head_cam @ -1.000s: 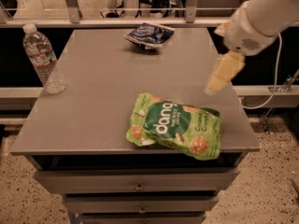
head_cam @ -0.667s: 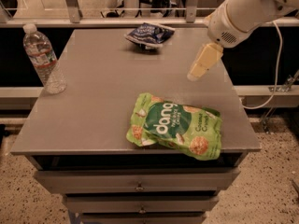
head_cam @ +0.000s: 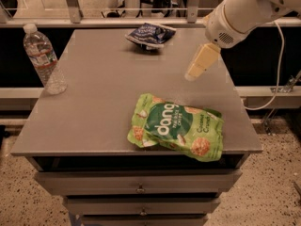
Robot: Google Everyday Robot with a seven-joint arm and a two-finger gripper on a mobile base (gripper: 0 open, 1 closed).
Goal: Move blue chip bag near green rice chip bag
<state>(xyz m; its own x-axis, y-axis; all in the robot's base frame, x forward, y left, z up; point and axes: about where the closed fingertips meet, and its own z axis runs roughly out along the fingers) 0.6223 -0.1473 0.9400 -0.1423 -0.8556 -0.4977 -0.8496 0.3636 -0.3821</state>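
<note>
- Above the right half of the grey table (head_cam: 99, 98), my gripper (head_cam: 190, 75) hangs clear of the surface. It is pale and tapered, and it points down and to the left from my white arm (head_cam: 244, 11).
- Gripper state: from this view I cannot tell whether it is apart or together. It touches neither of the 2 bags.
- Blue chip bag (head_cam: 150, 34): lies crumpled at the far edge of the table, near the middle. It is beyond my gripper and to its left, apart from it.
- Green rice chip bag (head_cam: 176, 126): lies flat near the front edge, right of centre, with the white "dang" lettering facing up.
- The 2 bags are well apart, with bare table between them.
- 1 clear water bottle (head_cam: 44, 60) stands upright at the left edge, capped.
- Drawer fronts (head_cam: 141, 189) sit below the tabletop.
</note>
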